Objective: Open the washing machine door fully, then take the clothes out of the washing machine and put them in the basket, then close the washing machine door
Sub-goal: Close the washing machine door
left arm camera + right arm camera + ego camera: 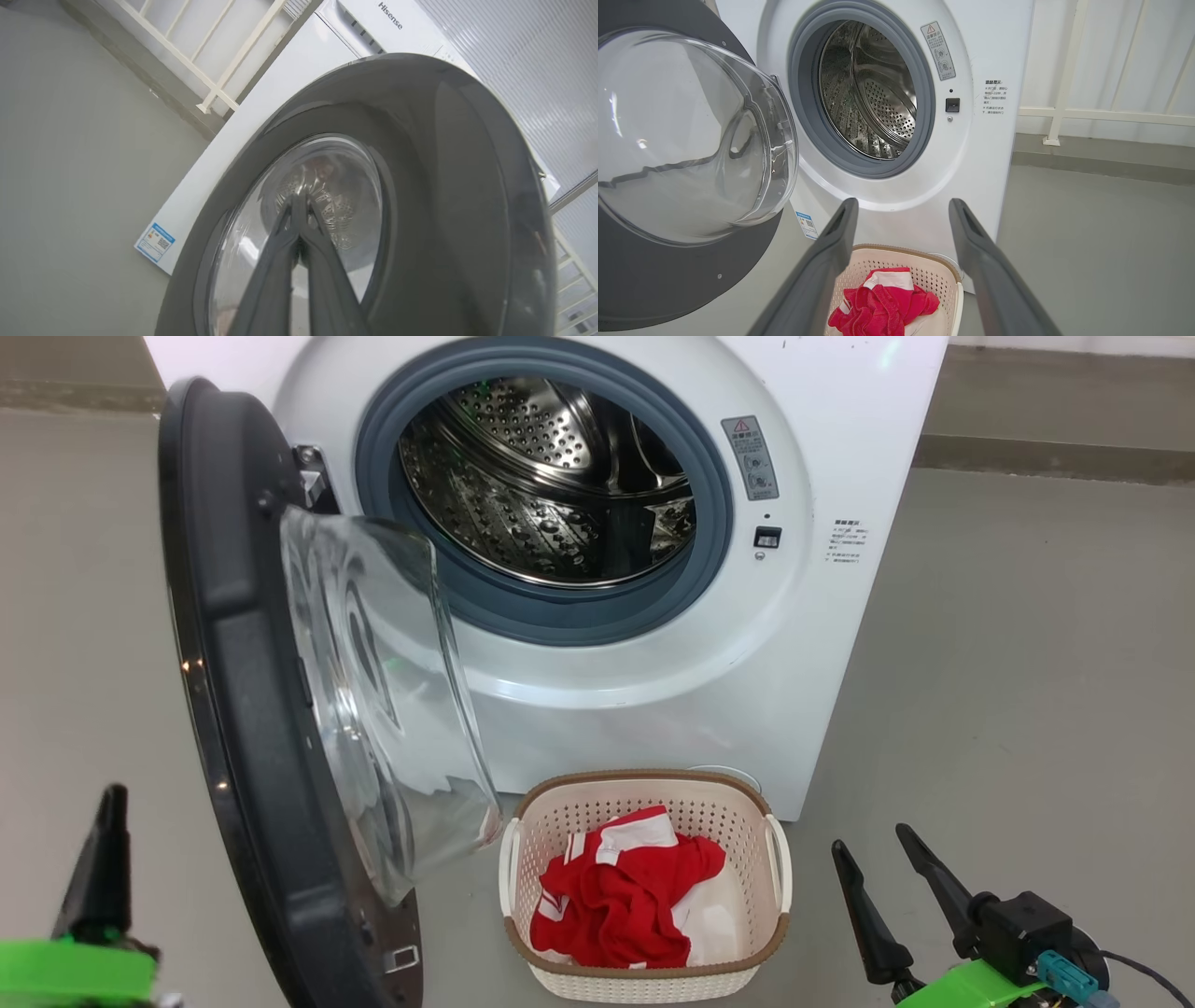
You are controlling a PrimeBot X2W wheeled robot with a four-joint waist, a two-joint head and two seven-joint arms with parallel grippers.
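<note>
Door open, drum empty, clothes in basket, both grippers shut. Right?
Only the left gripper is shut; the right gripper is open, jaws wide apart in the right wrist view. Door, drum, clothes and basket are as you said.

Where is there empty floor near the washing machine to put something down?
Bare floor spreads right of the washing machine, beyond the right claw. Another bare patch lies left of the open door. In front it is crowded: the basket holding the red clothes sits close by the door's glass and the machine's base.
</note>
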